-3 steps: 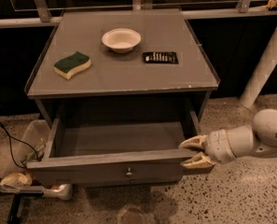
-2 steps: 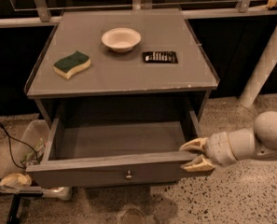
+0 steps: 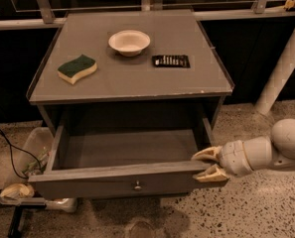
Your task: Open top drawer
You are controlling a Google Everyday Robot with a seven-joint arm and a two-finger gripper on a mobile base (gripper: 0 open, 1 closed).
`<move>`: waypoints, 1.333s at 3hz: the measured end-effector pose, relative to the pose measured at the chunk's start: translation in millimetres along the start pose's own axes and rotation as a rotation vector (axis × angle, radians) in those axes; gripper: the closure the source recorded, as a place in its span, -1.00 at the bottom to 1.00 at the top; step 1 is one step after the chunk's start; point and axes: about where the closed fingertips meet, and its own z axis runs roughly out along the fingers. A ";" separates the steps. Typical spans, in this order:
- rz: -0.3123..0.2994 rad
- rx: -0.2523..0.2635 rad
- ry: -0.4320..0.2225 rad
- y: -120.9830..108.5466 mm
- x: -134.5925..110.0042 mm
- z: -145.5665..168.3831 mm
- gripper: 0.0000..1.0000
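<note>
The top drawer of the grey cabinet is seen pulled well out towards the camera. Its deep grey box is exposed, and only its own floor and side walls are shown inside. A small round knob is set at the middle of its front.

On the cabinet top a white bowl is placed near the back, with only its pale inside to be seen. A green and yellow sponge is laid to its left and a flat black item to its right, all apart from one another. A clear plastic tub is stood on the speckled floor at the left of the cabinet; its contents cannot be made out.

The gripper is held at the right end of the drawer front. Its jaws are spread, one tan finger above the front's top edge and one before its face, so that the corner is placed between them; contact cannot be judged. The white arm is brought in low from the right, nearly level, with the wrist pointed left.
</note>
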 end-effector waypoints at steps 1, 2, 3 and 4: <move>0.000 0.000 0.000 0.0 0.0 0.0 0.18; 0.000 0.000 0.000 0.0 0.0 0.1 -0.30; -0.021 -0.017 -0.026 11.7 1.2 0.6 -0.77; -0.021 -0.017 -0.026 11.2 -1.2 -0.9 -0.84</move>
